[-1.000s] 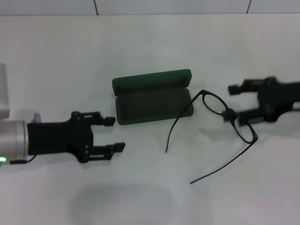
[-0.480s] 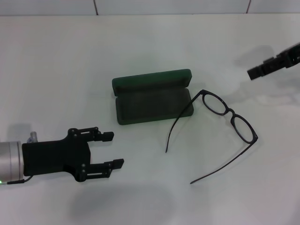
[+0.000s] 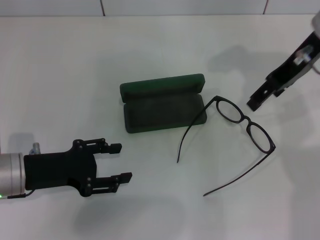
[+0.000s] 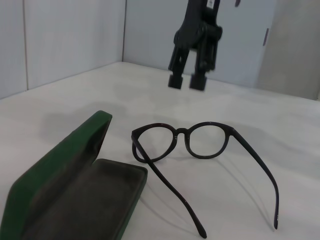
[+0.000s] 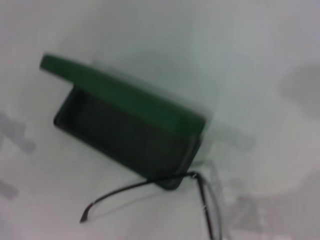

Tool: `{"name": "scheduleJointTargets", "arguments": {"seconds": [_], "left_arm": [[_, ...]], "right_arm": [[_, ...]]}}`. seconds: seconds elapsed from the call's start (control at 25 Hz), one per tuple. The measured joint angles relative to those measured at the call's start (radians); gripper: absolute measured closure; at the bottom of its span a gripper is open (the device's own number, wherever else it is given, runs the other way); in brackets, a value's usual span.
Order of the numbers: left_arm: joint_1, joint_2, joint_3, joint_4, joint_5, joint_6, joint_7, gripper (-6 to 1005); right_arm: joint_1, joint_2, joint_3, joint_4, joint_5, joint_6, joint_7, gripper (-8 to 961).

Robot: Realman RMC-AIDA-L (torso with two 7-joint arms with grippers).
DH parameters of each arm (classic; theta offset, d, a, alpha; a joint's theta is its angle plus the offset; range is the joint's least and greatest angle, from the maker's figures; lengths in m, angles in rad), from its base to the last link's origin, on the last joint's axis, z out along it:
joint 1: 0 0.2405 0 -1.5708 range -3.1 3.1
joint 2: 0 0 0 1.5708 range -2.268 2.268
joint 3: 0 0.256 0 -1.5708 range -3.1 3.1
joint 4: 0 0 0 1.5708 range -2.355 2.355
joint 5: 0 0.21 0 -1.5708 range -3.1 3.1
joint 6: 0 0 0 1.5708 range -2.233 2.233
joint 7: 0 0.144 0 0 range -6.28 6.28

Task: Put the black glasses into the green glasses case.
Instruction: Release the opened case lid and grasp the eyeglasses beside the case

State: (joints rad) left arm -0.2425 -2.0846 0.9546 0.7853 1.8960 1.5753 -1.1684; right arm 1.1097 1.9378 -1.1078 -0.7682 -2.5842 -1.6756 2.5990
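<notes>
The black glasses (image 3: 246, 120) lie unfolded on the white table, right of the green glasses case (image 3: 161, 86). One temple arm crosses the case's front right corner. The case is open, with its dark lining up and its lid tilted back. My right gripper (image 3: 255, 102) hangs in the air just behind and right of the glasses, empty. In the left wrist view its two fingers (image 4: 173, 80) show a small gap above the glasses (image 4: 183, 134) and case (image 4: 75, 165). My left gripper (image 3: 123, 161) is open and empty, front left of the case. The right wrist view shows the case (image 5: 125, 107) and a temple arm (image 5: 130, 189).
The white table (image 3: 60, 75) ends at a pale tiled wall (image 3: 175, 7) at the back. Grey wall panels (image 4: 75, 35) stand behind the table in the left wrist view. Nothing else lies on the table.
My right gripper has left the glasses' bridge and swung to the back right. My left gripper has drawn back toward the table's front. The glasses and case have not moved.
</notes>
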Motion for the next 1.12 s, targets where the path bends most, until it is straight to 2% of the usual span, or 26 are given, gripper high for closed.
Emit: {"name": "scheduleJointTargets", "arguments": {"seconds": [0.16,0.36,0.56,0.92,1.12], "left_arm": [[0.001,0.000,0.000,0.000,0.000,0.000,0.000,277],[0.003,0.000,0.001,0.000,0.004,0.000,0.001,278],[0.002,0.000,0.001,0.000,0.005,0.000,0.001,278],[0.002,0.000,0.001,-0.001,0.005,0.000,0.001,280],[0.002,0.000,0.001,-0.002,0.005,0.000,0.001,281]], "right_arm": [[0.012,0.039,-0.047,0.012,-0.014,0.032,0.019,99],[0.017,0.070,-0.073,0.051,-0.045,0.074,0.043,103],[0.018,0.080,-0.094,0.103,-0.053,0.124,0.054,109],[0.003,0.090,-0.119,0.111,-0.032,0.198,0.059,120],[0.003,0.090,-0.230,0.113,0.022,0.217,0.075,125]]}}
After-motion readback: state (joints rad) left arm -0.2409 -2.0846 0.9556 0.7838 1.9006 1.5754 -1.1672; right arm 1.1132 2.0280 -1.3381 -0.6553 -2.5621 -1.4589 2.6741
